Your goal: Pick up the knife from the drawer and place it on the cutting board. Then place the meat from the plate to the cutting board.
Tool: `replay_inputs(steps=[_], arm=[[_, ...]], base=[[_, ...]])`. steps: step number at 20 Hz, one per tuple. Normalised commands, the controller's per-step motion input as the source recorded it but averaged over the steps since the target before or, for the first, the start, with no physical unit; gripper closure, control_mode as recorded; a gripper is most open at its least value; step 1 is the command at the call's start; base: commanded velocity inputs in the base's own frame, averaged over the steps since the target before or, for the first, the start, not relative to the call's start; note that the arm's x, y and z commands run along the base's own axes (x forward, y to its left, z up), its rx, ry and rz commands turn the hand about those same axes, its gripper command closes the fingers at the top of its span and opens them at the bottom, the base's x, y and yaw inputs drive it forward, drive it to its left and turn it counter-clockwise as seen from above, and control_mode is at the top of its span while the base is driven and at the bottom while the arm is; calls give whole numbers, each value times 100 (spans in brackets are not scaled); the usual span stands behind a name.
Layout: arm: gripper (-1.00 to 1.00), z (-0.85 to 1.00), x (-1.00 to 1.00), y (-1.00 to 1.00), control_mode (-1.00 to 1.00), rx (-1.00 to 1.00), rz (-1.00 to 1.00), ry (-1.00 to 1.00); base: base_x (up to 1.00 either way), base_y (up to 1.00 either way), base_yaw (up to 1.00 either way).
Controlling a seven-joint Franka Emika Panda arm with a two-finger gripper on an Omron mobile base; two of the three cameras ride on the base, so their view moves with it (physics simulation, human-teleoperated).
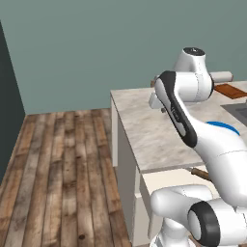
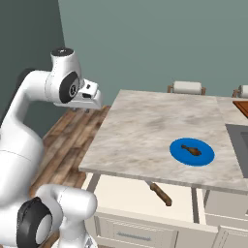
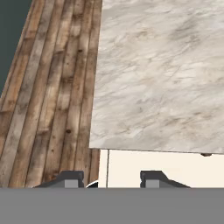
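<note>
Plain grey-green wall [image 1: 96,48] behind, with a darker teal panel [image 1: 9,106] at the left edge. Brown plank floor [image 1: 62,183] with visible knots and grain. Pale marble counter [image 2: 150,131] veined in brown, on cream-white cabinets [image 1: 126,183] with panelled fronts. Paper towel roll [image 2: 187,87] on a wooden holder at the counter's far edge. Even, soft light.

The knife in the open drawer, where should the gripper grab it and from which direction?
Probably the brown handle of the knife, from straight above. It lies flat in the drawer with the handle out past the counter edge; the blade end looks tucked under the counter. The gripper is off to the left.
</note>
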Motion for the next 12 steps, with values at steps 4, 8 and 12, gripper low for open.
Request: replay_inputs(steps=[4,8,12], arm=[[-100,0,-15,0,-100,0,0,-2],[-100,3,-58,0,-100,0,0,-25],[-100,-12,-77,0,-100,0,0,-2]], base=[[0,0,0],[0,0,0],[0,0,0]])
